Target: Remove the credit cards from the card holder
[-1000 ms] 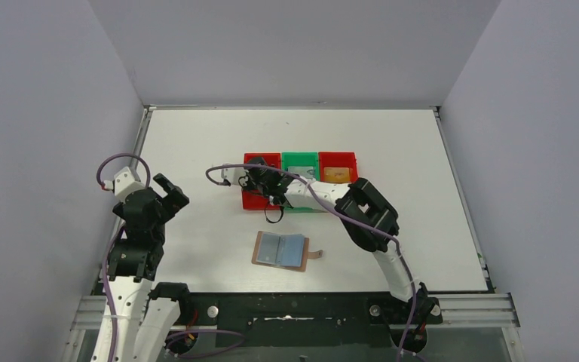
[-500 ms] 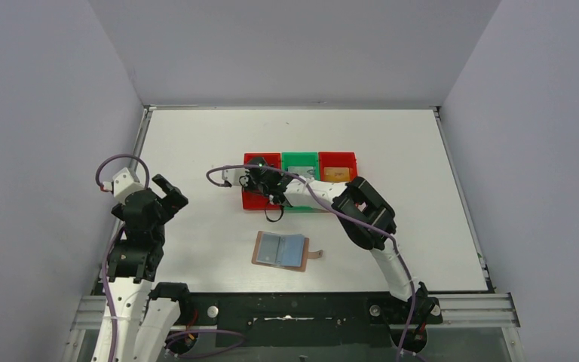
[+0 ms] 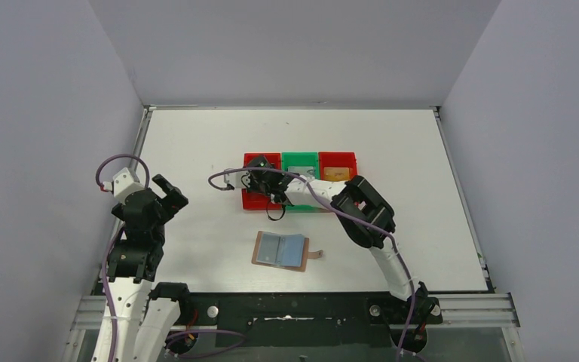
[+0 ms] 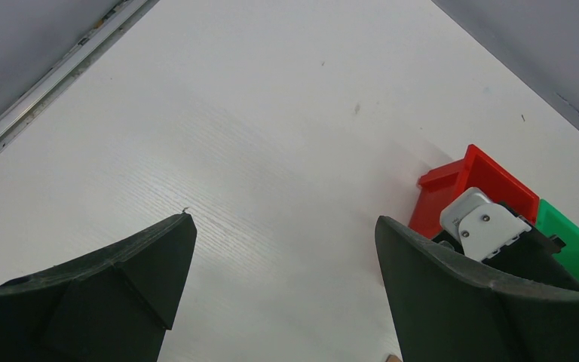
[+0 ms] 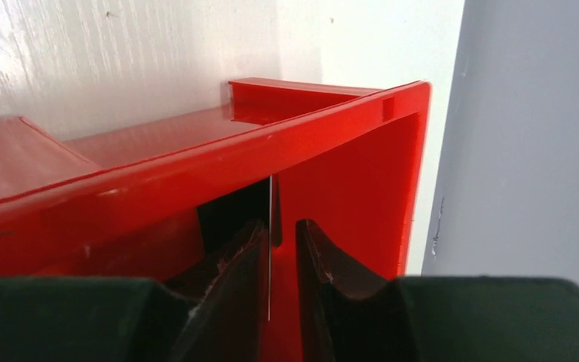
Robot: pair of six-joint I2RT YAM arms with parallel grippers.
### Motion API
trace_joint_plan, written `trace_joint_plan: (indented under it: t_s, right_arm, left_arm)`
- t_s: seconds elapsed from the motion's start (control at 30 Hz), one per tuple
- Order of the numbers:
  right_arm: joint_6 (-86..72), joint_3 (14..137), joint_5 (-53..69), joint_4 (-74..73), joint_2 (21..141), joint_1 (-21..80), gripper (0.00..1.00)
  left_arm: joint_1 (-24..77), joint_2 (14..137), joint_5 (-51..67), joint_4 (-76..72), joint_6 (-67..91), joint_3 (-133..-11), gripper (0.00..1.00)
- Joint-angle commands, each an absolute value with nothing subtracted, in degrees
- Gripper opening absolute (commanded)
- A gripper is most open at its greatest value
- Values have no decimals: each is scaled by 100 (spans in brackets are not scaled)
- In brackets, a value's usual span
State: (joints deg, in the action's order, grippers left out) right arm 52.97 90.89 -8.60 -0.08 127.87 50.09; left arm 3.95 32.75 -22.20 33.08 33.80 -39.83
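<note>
The card holder (image 3: 280, 250) lies open on the table, pale blue pockets up, strap tab to the right. My right gripper (image 3: 256, 175) hangs over the left red bin (image 3: 250, 200). In the right wrist view its fingers (image 5: 279, 230) are slightly apart inside the bin (image 5: 332, 136). A thin black credit card (image 5: 270, 219) stands edge-on between them, against the left finger, with a gap to the right finger. A gold-orange card (image 3: 336, 174) lies in the right red bin. My left gripper (image 3: 167, 188) is open and empty at the left, also in its wrist view (image 4: 283, 226).
Three bins stand in a row: red, green (image 3: 300, 160), red (image 3: 338, 157). The right arm reaches across the green bin. The left wrist view shows the red bin (image 4: 475, 170) and the right wrist (image 4: 482, 222). Grey walls surround the table.
The right gripper has shifted slightly to the right over the left red bin. The left arm and the card holder have not moved.
</note>
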Motion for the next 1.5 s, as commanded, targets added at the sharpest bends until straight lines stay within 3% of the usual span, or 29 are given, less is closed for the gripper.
trace_joint_plan:
  t_s: [0.0,0.47,0.57,0.93,1.1,1.3,1.37,1.47]
  right_arm:
    - [5393,9027,-868,112,12865,4936,25]
    - [4802,8865,-369,131,12352,4891,44]
    - [4703,8779,-257,151,12175,4880,52]
    - [3693,8320,21,831,11229,4862,62]
    - [1739,7700,28,1511,10339,4852,75]
    - [-1854,7149,-24,375,9476,4900,78]
    - [-2574,6723,-307,274,9261,5150,77]
    - [-3287,6559,-1833,-509,9265,5860,77]
  left_arm:
    - [352,3243,-2142,3112,3306,-4020,91]
    - [352,3320,-1968,3040,3239,-3988,91]
    - [352,3338,-1931,3032,3234,-3987,91]
    - [351,3374,-1899,3041,3217,-3996,91]
    - [352,3373,-1882,3041,3208,-3994,91]
    - [352,3343,-1793,3002,3165,-3977,91]
    - [352,3332,-1772,2991,3156,-3968,91]
    - [352,3351,-1685,2947,3130,-3953,91]
